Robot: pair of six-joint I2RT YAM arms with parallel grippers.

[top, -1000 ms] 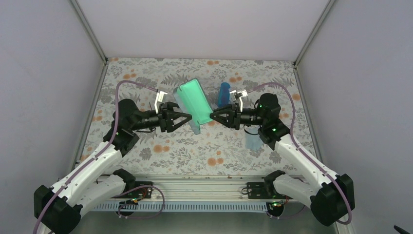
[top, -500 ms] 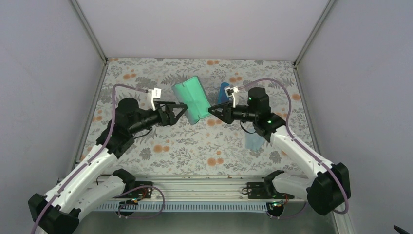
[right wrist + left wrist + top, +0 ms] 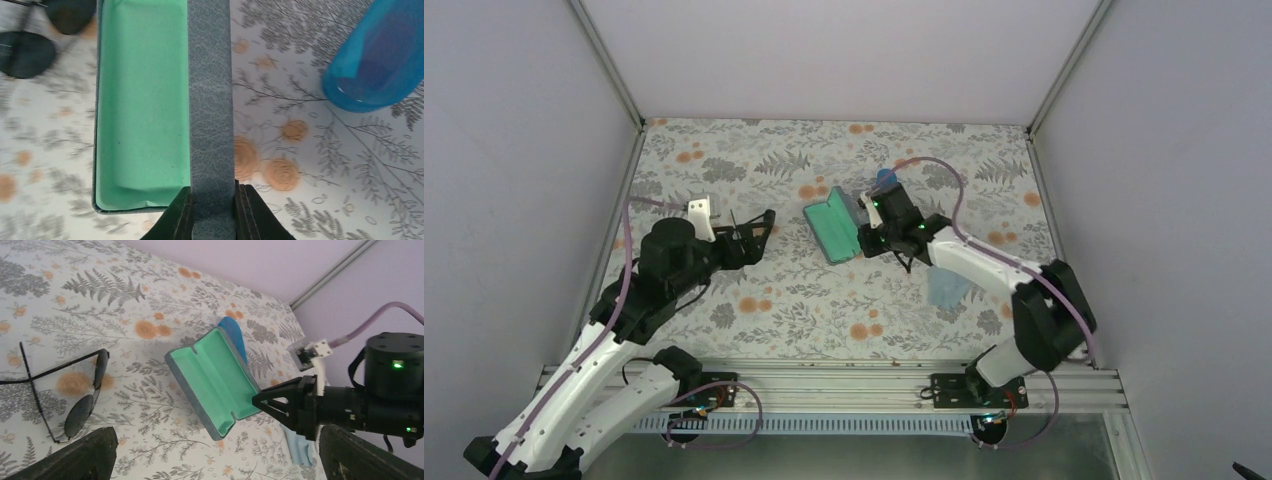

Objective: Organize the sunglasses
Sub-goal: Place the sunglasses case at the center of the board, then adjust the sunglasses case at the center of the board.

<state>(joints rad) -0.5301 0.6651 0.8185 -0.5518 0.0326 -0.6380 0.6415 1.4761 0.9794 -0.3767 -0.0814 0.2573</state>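
The black thin-framed sunglasses [image 3: 75, 395] lie unfolded on the floral table, left of the open grey case [image 3: 832, 225] with its green lining. Their dark lenses also show in the right wrist view [image 3: 25, 52]. My right gripper [image 3: 212, 212] is shut on one grey wall of the case [image 3: 210, 100] and holds it open and tilted low over the table. My left gripper [image 3: 215, 462] is open and empty, over the sunglasses in the top view [image 3: 754, 232], apart from the case. The pink-red sunglasses are out of view.
A blue case [image 3: 884, 181] lies just behind the right gripper and shows in the right wrist view [image 3: 375, 60]. A light blue cloth [image 3: 946, 288] lies on the table right of the grey case. Grey walls close in the table on three sides.
The right arm has brought the open case down and towards the table's middle. The left gripper has drawn back to the left, away from the case.
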